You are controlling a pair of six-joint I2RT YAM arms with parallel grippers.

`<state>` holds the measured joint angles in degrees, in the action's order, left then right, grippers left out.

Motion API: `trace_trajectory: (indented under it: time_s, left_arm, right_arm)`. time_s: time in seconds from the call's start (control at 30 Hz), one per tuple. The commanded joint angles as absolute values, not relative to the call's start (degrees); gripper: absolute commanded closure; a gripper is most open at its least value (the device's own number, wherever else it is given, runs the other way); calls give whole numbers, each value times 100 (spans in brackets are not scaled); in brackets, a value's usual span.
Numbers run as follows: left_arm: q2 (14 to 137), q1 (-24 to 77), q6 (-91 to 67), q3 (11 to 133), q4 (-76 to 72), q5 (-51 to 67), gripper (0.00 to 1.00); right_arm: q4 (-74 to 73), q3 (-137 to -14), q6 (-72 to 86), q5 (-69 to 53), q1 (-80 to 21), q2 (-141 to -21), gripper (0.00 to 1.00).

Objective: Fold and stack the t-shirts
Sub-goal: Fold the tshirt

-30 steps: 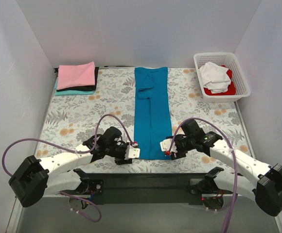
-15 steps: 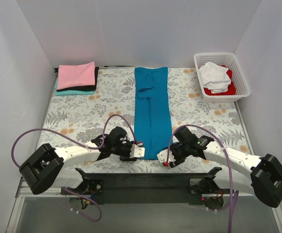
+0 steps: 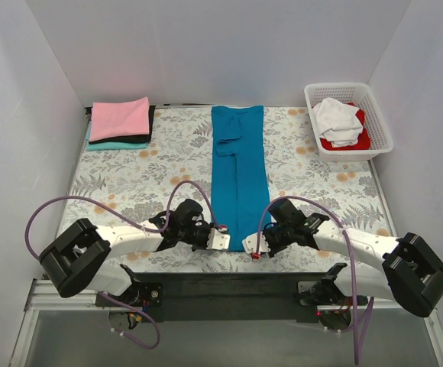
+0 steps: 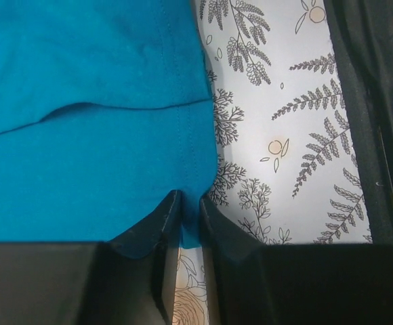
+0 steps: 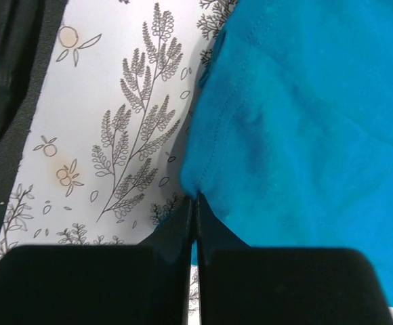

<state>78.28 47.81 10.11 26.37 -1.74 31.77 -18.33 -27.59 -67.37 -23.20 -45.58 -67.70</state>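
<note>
The left arm (image 3: 126, 238) and right arm (image 3: 359, 245) are white-shelled with black joint housings and bulky black elbow blocks; a purple cable (image 3: 76, 199) loops along each. The left hand (image 3: 220, 240) and right hand (image 3: 250, 246) have pale plates and matte black, wedge-shaped fingers (image 4: 149, 230).

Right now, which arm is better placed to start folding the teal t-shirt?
Equally: left gripper pinches the near left corner of the teal t-shirt, right gripper its near right corner, so both should probably lift together.
</note>
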Motion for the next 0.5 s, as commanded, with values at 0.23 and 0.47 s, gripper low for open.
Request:
trace_trajectory:
  time_s: [0.23, 0.47]
  left_arm:
    - [7489, 5202, 1063, 2857, 692, 3366, 100]
    - [6514, 5528, 370, 2953, 1160, 3498, 100]
  right_arm:
    - [-2372, -2927, -6030, -1740, -5439, -6366, 99]
    - [-2602, -3163, -5897, -1881, -5836, -5766, 99]
